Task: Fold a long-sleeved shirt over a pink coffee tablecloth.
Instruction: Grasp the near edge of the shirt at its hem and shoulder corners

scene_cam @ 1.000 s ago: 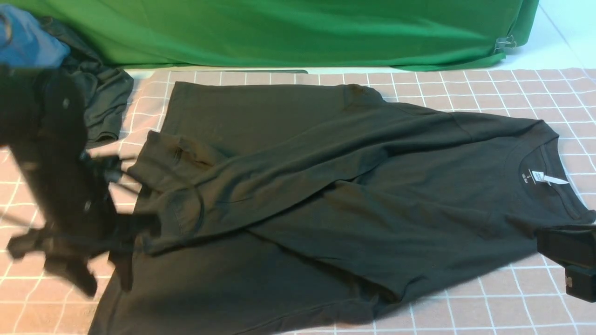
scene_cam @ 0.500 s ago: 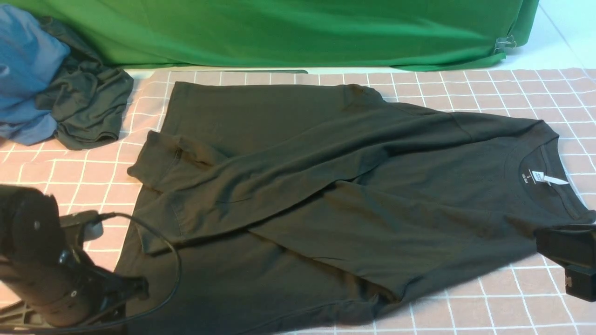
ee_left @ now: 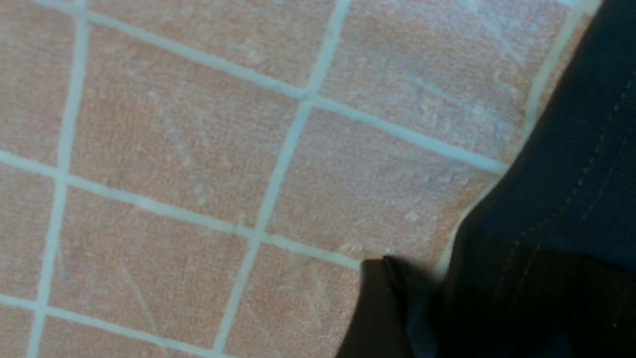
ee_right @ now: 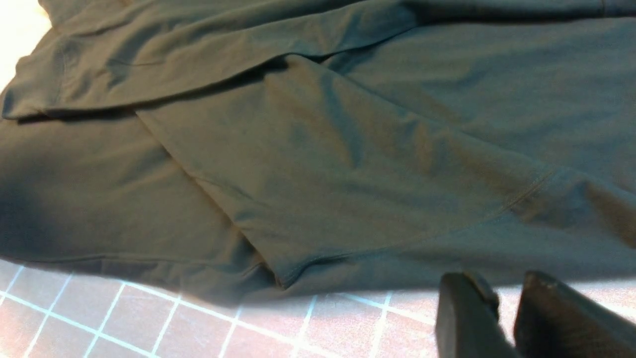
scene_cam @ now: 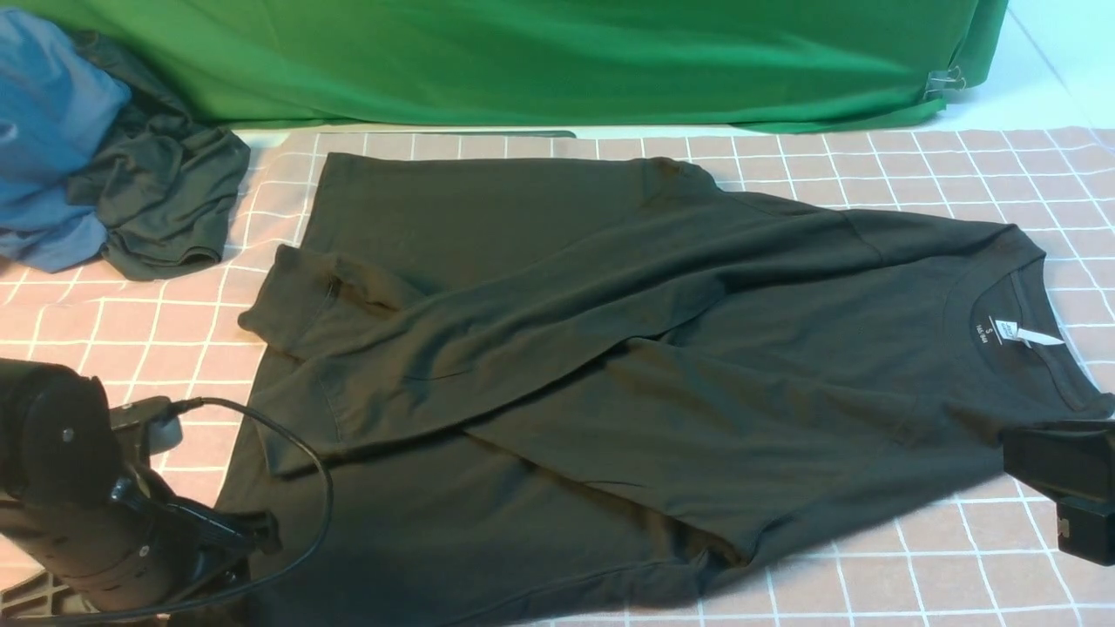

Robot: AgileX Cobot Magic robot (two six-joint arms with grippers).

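Long-sleeved shirt [scene_cam: 610, 348], black, lies spread on the pink coffee tablecloth [scene_cam: 958, 174], collar toward the robot's right, hem toward its left. Both sleeves are folded across the body, and a white neck label [scene_cam: 1023, 335] shows inside the collar. The pink cloth with its white grid covers the counter [scene_cam: 1045, 78], whose white top shows at the far right. A bright green cloth [scene_cam: 557, 61] hangs as a backdrop along the far edge. At the far left, a smaller dark garment [scene_cam: 165, 200] lies bunched against blue fabric [scene_cam: 43, 113], just beside the shirt's far hem corner. Bare pink squares lie open on the left between that heap and the left arm, and at the near right below the collar. The left pincer [scene_cam: 248, 533] sits low at the shirt's near hem edge, spread wide. The right pincer [ee_right: 512, 308] hovers over bare cloth just off the shirt's near edge, its fingers slightly parted and pinching nothing
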